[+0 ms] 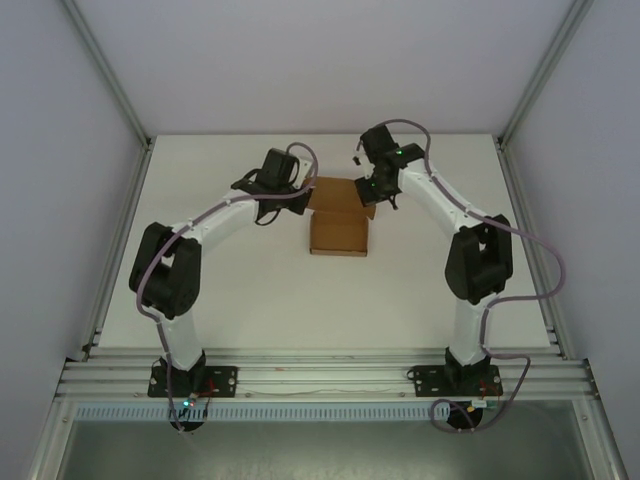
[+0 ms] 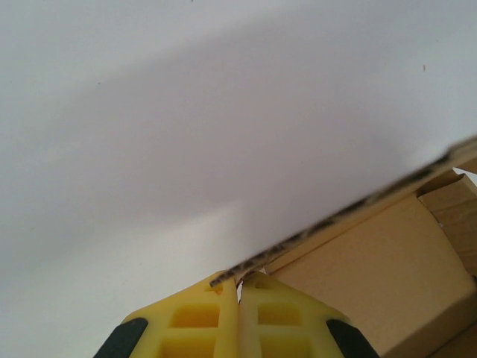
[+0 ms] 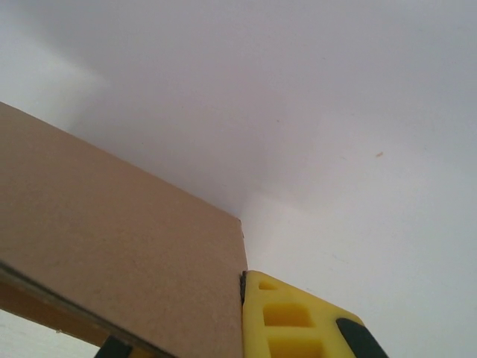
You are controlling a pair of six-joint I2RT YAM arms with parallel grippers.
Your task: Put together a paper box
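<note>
Presently, left gripper (image 1: 303, 190), jaws closed on flap corner at 11 o'clock of paper box (image 1: 338, 232), brown box at table (image 1: 250, 290) centre, far flap raised, right gripper (image 1: 372, 190), jaws clamped on flap edge at 1 o'clock.

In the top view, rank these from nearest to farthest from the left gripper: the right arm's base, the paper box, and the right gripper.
1. paper box: centre, its far left corner touching the left gripper.
2. right gripper: across the box, at its far right corner.
3. right arm's base: bottom right of the view, well away.
</note>
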